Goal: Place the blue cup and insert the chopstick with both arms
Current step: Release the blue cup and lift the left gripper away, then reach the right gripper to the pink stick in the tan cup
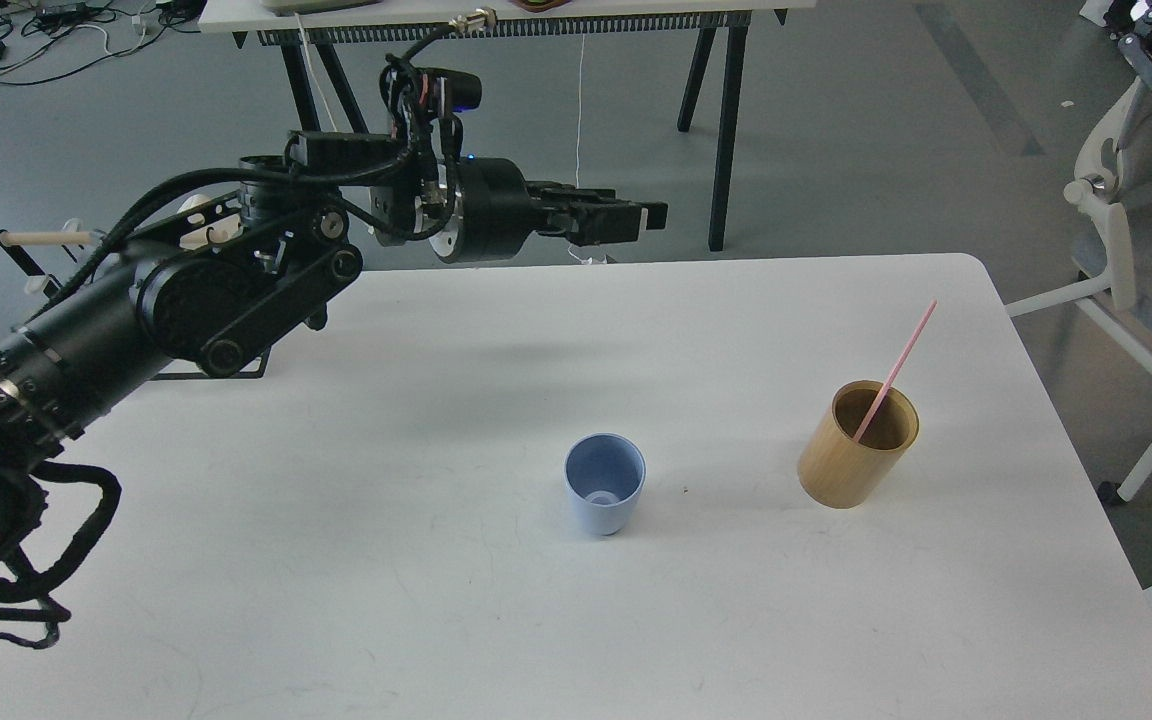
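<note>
Pale-blue and upright, the blue cup [604, 497] stands free mid-table, seemingly already placed, while the pink chopstick [894, 373] leans in the tan cylinder [857, 444] awaiting transfer, and the left gripper [648, 218] hovers empty above the far edge, jaws seen side-on.

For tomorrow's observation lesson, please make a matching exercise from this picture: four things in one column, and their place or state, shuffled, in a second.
Things
1. blue cup
2. chopstick
3. tan cylinder
4. left gripper

Place or state
A. leaning inside the tan cylinder
B. raised above the table's far edge, holding nothing
C. upright and empty, mid-table
D. standing right of the blue cup

Pairs: 1-C, 2-A, 3-D, 4-B
</note>
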### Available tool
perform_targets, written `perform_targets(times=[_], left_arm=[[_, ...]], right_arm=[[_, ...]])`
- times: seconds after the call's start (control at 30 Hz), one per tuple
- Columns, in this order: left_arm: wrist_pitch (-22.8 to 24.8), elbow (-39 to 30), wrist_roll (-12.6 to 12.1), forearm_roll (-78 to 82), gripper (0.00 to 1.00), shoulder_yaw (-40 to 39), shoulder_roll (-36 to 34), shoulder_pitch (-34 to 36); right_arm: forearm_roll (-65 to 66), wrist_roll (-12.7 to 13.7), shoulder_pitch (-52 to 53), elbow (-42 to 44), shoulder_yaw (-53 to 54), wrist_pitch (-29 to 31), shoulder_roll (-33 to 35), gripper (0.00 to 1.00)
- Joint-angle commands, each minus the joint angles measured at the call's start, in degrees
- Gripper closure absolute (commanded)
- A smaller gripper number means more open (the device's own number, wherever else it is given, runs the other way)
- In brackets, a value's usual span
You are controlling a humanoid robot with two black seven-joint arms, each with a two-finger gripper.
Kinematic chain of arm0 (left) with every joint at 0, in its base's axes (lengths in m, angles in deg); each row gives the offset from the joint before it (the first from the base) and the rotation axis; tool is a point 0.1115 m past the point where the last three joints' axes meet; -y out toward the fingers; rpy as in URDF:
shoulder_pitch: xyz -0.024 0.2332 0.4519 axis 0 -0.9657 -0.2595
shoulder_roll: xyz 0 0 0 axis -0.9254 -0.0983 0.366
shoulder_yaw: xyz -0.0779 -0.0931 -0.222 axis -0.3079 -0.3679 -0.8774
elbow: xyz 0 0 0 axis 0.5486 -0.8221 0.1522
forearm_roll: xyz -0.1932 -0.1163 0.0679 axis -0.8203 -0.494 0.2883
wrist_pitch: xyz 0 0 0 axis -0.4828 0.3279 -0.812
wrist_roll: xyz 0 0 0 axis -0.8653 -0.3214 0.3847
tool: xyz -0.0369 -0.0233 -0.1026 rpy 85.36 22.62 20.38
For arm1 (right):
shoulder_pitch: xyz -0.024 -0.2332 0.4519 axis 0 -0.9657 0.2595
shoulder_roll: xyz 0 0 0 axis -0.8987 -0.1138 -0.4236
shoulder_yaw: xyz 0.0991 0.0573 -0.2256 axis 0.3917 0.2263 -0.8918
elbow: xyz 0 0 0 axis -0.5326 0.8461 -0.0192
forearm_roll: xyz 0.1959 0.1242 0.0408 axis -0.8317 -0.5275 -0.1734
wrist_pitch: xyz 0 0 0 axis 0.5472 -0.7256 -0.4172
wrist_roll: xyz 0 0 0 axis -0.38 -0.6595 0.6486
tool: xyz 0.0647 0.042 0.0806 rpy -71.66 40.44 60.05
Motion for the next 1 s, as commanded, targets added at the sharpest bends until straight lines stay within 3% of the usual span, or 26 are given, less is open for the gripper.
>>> perform_targets(times=[0.0,0.37,0.57,0.77,0.97], left_arm=[[0.0,5.63,0.22,-14.03,0.0,-6.85,0.31,-0.01],[0.0,13.28,0.14,-61.49,0.0,-8.01,0.58,0.43],[0.0,21.8,-0.65,-82.77,0.0,-7.92,1.02,0.08],[0.0,23.22,-3.03,-93.95,0.0,-8.01,0.93,-0.1],[0.0,23.22,-3.12,-97.04,0.0,-8.01,0.93,-0.8]], right_arm=[[0.13,-0.15,-2.94,-3.44,-0.6,0.0,2.37,0.01],[9.43,-0.33,-6.81,-4.76,-4.12,-3.3,6.5,0.01],[20.85,-0.77,-9.79,-12.48,-4.21,-6.73,12.47,0.01],[29.99,-0.85,-14.01,-20.83,-4.29,-10.24,18.28,0.01],[44.66,-0.85,-21.3,-32.34,-4.29,-19.46,20.83,0.02]])
